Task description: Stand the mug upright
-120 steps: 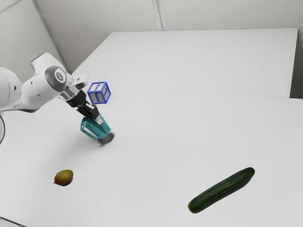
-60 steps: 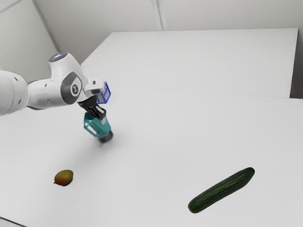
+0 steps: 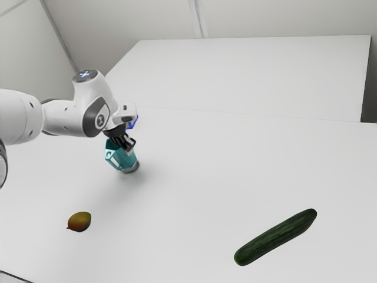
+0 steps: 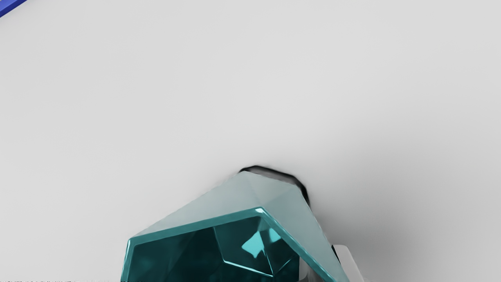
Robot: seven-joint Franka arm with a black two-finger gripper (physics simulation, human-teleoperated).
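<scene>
a matte white tabletop (image 3: 194,206) spreads wide, a thin seam (image 3: 235,114) crossing it from ten o'clock to three; beyond its far edge rises a pale grey wall (image 3: 283,17), with a narrow strip (image 3: 199,20) at twelve and a slanting dark line (image 3: 56,33) at ten. a darker patch (image 3: 372,94) lies between two and three; the light is soft

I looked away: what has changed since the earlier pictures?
The hand swung toward the exterior view's right, tipping the mug closer to upright, though it still leans. The fingers still hold it. Cube, mango and cucumber stayed put.
</scene>
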